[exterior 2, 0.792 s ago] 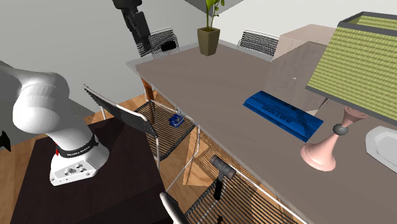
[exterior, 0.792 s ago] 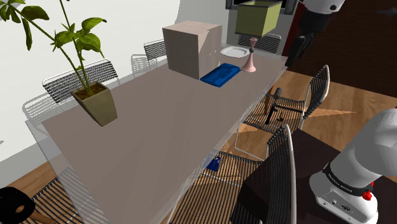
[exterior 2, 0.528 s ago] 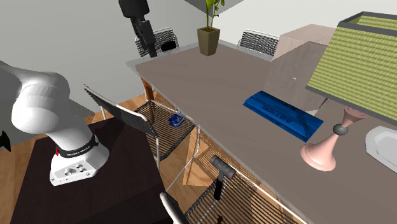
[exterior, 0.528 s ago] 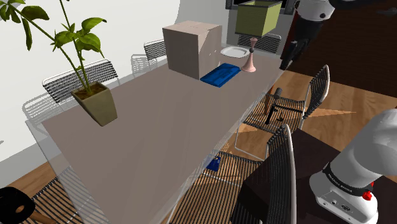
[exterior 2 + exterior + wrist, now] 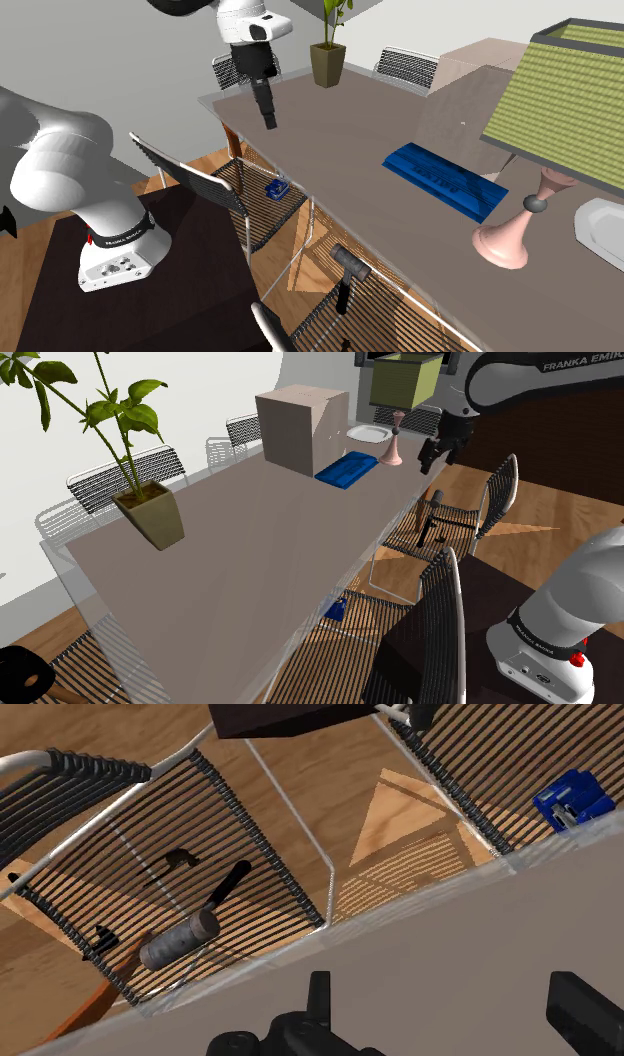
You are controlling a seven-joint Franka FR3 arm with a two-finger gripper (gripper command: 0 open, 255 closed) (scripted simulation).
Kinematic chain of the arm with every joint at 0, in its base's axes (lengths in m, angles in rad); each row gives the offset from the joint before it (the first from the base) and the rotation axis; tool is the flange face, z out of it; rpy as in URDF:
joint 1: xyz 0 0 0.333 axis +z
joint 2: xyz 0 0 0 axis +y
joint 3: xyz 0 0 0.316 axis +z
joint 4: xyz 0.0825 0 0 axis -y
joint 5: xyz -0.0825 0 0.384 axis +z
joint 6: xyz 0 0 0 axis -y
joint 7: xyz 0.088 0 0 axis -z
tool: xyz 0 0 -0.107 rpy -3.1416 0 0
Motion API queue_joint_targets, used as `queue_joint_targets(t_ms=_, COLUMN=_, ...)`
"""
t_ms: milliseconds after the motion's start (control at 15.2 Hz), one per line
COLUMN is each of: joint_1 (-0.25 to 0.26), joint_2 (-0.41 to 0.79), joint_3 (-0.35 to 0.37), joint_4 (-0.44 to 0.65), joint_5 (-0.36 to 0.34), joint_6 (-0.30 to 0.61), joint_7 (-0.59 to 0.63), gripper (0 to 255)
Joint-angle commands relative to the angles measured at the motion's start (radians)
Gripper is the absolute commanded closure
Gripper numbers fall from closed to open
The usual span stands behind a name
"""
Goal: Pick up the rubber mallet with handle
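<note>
The mallet (image 5: 432,518) lies on the seat of a wire chair (image 5: 470,512) pushed against the table's long edge. It has a grey cylindrical head and a black handle. From the second exterior view the mallet (image 5: 346,277) sits low, beside the table edge. Through the hand camera, the mallet (image 5: 192,926) rests on the chair's wire seat, off to one side of my fingers and well below them. My gripper (image 5: 432,453) hangs in the air above the table's edge, open and holding nothing. It is also seen as the gripper (image 5: 270,113) and the gripper (image 5: 450,1004).
On the long table (image 5: 250,552) stand a potted plant (image 5: 150,512), a cardboard box (image 5: 298,427), a blue flat case (image 5: 346,469), a pink-based lamp (image 5: 393,447) and a white plate (image 5: 367,433). Wire chairs line both sides. A small blue object (image 5: 336,610) lies on the seat of another wire chair.
The arm has swung down and toward the table, bringing the gripper lower and closer to the chair with the mallet. The mallet has not moved.
</note>
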Motion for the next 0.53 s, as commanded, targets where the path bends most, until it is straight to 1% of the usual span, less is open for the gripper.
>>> queue_joint_targets(t_ms=0, joint_1=-0.03, joint_2=0.055, joint_3=-0.002, joint_4=-0.008, joint_5=-0.014, joint_6=0.066, joint_7=0.048, gripper=0)
queue_joint_targets(t_ms=462, joint_1=-0.129, joint_2=0.254, joint_3=-0.01, joint_4=-0.014, joint_5=-0.071, joint_6=0.272, joint_7=0.226, gripper=0)
